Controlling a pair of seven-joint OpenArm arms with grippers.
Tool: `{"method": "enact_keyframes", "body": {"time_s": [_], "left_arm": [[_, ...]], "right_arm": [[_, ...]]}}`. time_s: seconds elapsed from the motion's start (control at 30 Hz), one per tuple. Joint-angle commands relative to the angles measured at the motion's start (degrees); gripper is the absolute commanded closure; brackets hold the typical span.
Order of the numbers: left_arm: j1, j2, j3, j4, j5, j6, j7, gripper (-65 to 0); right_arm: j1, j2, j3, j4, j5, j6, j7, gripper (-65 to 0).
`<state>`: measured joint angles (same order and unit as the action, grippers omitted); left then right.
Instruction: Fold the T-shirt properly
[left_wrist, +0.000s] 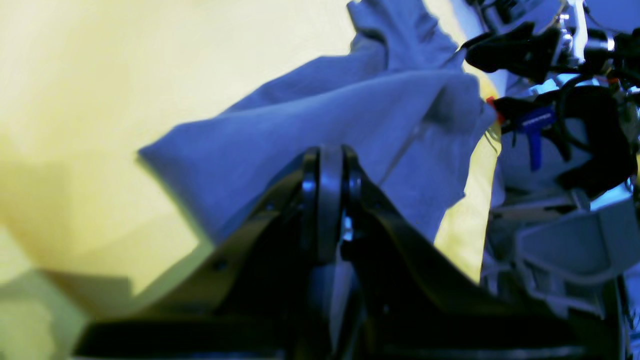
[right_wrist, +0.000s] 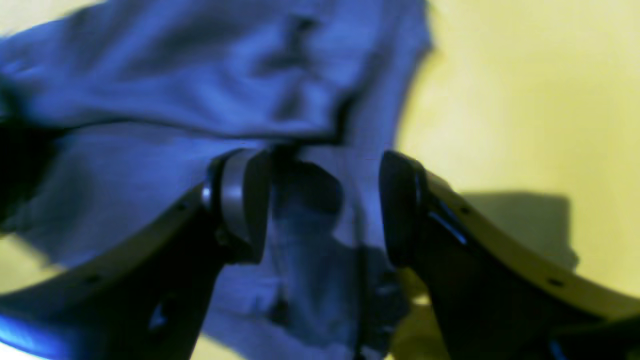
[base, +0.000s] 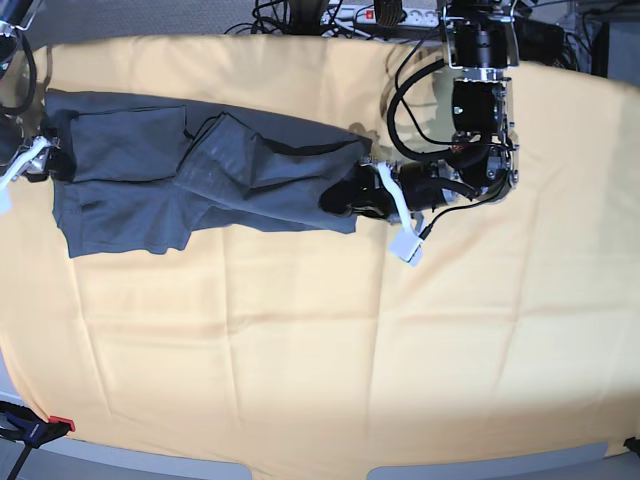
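T-shirt (base: 200, 170) is lying stretched sideways across the far-left part of the desk, on the yellow-orange cloth (base: 330, 340), half gathered: a loose diagonal fold bunched in the middle, one end near my left pincer (base: 352, 196), the other end at my right pincer (base: 45, 158) by the desk's left edge. Left pincer: jaws pressed fully together in the wrist view; fabric sits right at and behind the tips, but I can't tell from these views whether any of it is actually pinched between them. Right pincer: jaws wide apart, straddling a rumpled fold of shirt, gripping nothing; the fabric between them hangs slack. Handling, my read: light, limp cotton with zero stiffness, so it will droop and drag wherever I'm not holding it, and a single-point lift just makes a rope of it. It's not slippery or fragile, but thin layers slide over each other, so a pinch may catch only the top ply. Best holds are the doubled seams, meaning hem corners, shoulder seams and collar rib, which are thicker and less prone to slipping out. I'd take two well-separated points along one edge and keep light tension between the arms. Risk: snagging the yellow-orange cloth underneath along with the shirt.
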<state>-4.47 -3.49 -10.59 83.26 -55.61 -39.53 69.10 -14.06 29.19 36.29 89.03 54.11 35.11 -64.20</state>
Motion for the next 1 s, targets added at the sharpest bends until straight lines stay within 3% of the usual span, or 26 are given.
{"method": "enact_keyframes", "body": {"time_s": [0.0, 0.13, 0.4, 0.6, 0.77, 0.97], "left_arm": [[-0.96, -0.37, -0.11, 1.01, -1.60, -0.04, -0.96, 0.0], [-0.98, -0.66, -0.11, 1.01, -1.62, 0.59, -0.52, 0.0], [-0.94, -0.63, -0.11, 1.01, -1.79, 0.55, -0.48, 0.0], [-0.94, -0.66, -0.11, 1.01, -1.79, 0.55, -0.09, 0.0], [-0.94, -0.59, -0.09, 1.01, -1.81, 0.55, -0.11, 0.0], [-0.94, -0.52, -0.09, 1.01, -1.81, 0.55, -0.11, 0.0]], "right_arm": [[0.42, 0.55, 0.57, 0.79, -0.59, -0.37, 1.77, -38.0], [0.44, -1.75, 0.57, 0.76, -4.96, -2.01, 2.10, -41.4], [0.59, -1.40, 1.25, -0.98, -4.61, -3.65, 2.10, -45.0], [0.52, -0.59, 8.96, -1.01, 2.97, -4.85, -0.33, -45.0], [0.26, 0.17, 8.92, -1.42, 3.13, -7.13, -0.15, -45.0], [2.91, 0.26, 6.82, -13.84, 9.68, -4.15, -0.17, -45.0]]}}
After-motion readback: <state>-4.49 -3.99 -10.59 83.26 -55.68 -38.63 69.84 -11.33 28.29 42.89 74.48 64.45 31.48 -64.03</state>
